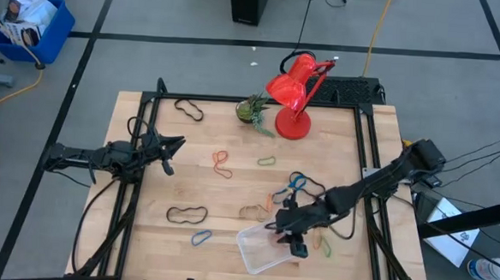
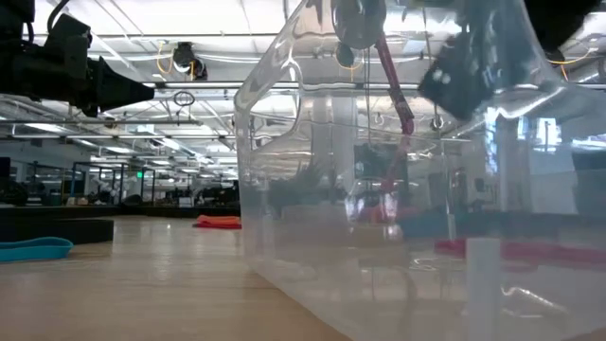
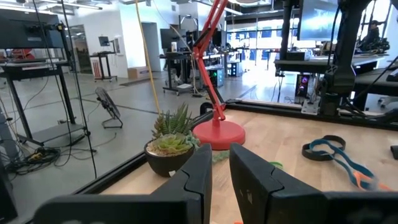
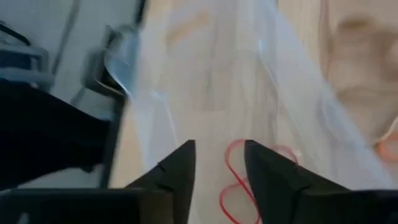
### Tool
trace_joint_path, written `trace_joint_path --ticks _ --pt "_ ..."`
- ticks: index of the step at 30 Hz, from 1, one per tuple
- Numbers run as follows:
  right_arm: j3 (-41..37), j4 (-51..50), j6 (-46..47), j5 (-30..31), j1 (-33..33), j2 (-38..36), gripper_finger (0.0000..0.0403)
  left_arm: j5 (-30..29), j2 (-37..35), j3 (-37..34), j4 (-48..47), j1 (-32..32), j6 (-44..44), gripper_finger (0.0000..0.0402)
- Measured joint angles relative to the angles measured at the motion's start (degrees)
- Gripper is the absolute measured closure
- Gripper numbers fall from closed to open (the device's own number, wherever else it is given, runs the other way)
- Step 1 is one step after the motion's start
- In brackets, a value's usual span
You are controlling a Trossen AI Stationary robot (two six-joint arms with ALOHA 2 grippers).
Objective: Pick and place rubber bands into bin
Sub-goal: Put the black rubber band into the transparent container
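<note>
Bin [image 2: 398, 189] cut off at right and bottom edges in low view, hiding the table behind. Red band [image 4: 239, 180] (blurred) runs behind right gripper's fingers [image 4: 273, 180].

high view looks straight down; low view sits against the bin [image 2: 398, 189], perhaps touching.

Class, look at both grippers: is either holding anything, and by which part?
Nothing is held. The right gripper stands open over the bin, a red rubber band lying loose below; the left gripper is empty.
</note>
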Motion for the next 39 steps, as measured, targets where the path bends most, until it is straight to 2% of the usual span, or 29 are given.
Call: trace_joint_path --ticks 7,13,17,22,28,33,39 --pt "0.0 0.1 1.6 0.0 -1.1 -14.0 0.0228 0.0 0.0 0.0 0.0 0.0 0.0 0.0339" --pt "0.0 -0.8 -6.1 0.0 -0.5 -23.8 0.0227 0.0 0.0 0.0 0.0 0.0 0.2 0.0339" --pt "0.0 -5.0 -6.2 5.1 -0.5 -27.5 0.0237 0.0 0.0 0.0 0.0 0.0 0.2 0.0339" --pt "0.0 -18.2 -6.3 15.0 -0.9 -29.1 0.0251 0.0 0.0 0.0 0.0 0.0 0.2 0.0339" --pt "-0.1 -34.6 -6.2 22.6 -1.9 -27.8 0.0261 0.0 0.0 0.0 0.0 0.0 0.2 0.0339" --pt "-4.5 -36.1 -6.2 23.6 -3.5 -26.2 0.0262 -0.1 0.0 0.0 0.0 0.0 0.2 0.0339" --pt "-14.1 -33.8 -3.1 22.0 -6.0 -25.0 0.0262 -0.1 0.0 0.0 0.0 0.0 0.2 0.0339"
